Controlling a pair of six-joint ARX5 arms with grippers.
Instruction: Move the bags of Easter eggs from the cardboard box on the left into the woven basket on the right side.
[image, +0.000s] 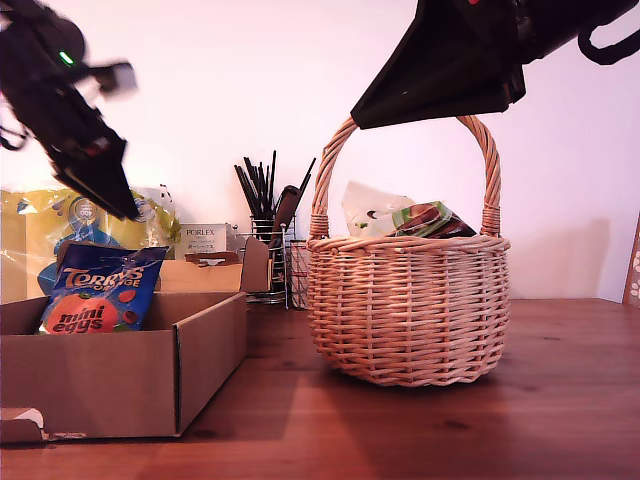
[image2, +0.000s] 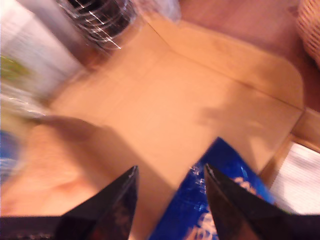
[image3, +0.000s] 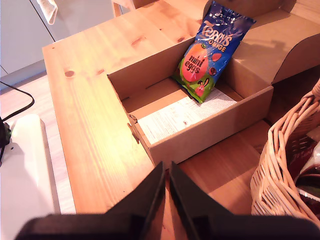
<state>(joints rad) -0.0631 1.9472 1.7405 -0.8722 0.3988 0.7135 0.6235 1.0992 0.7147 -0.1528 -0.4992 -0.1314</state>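
Observation:
One dark blue Terry's mini eggs bag (image: 100, 290) (image3: 212, 50) leans upright against the back wall of the cardboard box (image: 120, 380) (image3: 200, 140). My first gripper (image: 125, 210) (image2: 170, 170) hangs open just above that bag (image2: 210, 210), with one finger over it. The woven basket (image: 408, 300) (image3: 285, 165) stands at the exterior view's right and holds several pouches; a green-red one (image: 425, 218) and a white one (image: 365, 208) stick out above its rim. Above the basket's handle, my second gripper (image: 358, 122) (image3: 166, 165) is shut and empty.
Behind the box are a large yellow plastic pack (image: 30, 240), a small white Porlex box (image: 203, 238) and a silver wire utensil holder (image: 268, 240) (image2: 100, 15). A white printed sheet (image3: 175, 117) lies on the box floor. The wooden table's edge (image3: 55, 125) runs beyond the box.

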